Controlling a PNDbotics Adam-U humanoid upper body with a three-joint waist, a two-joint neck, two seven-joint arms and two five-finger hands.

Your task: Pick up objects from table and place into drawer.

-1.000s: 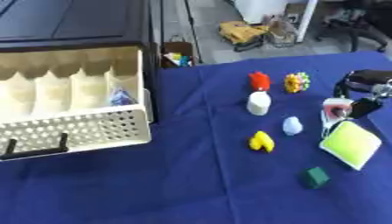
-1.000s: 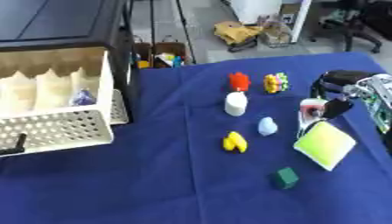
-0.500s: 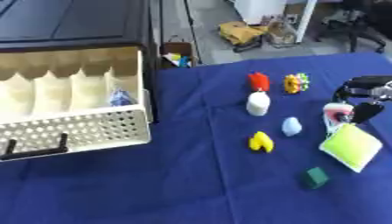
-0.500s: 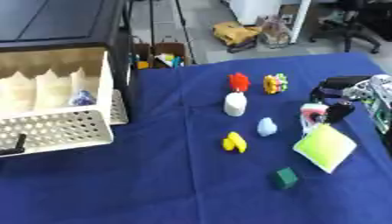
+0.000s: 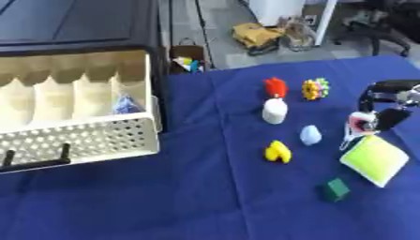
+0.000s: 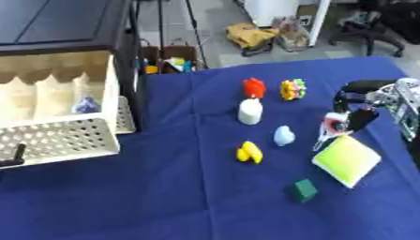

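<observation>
The right hand (image 5: 386,105) comes in from the right edge over the blue cloth (image 5: 205,197), its dark fingers curled down onto a small pink and white thing (image 5: 359,123) and seemingly pinching its top; that thing stands on the cloth, touching or just over the upper corner of a yellow-green pad (image 5: 375,160) that lies tilted beside it. How much of the small thing the fingers enclose cannot be told. The left hand shows in neither view. Left of the hand, near but apart, sits a pale blue lump (image 5: 310,135), and below and left of that a yellow piece (image 5: 277,152). Farther up the cloth a white bottle (image 5: 274,111) stands upright with a red piece (image 5: 275,87) just behind it, and a yellow, many-coloured cluster (image 5: 314,88) lies beside the red one, between it and the hand. A dark green block (image 5: 334,189) lies alone at the near side, below the pad. That makes eight loose things on the cloth, one of each. Well apart, at the left, the white perforated drawer (image 5: 90,140) stands pulled out of a black cabinet (image 5: 74,23), split into compartments, with one blue thing (image 5: 124,105) in its rightmost one. The open cloth between the loose things and the drawer is bare.
</observation>
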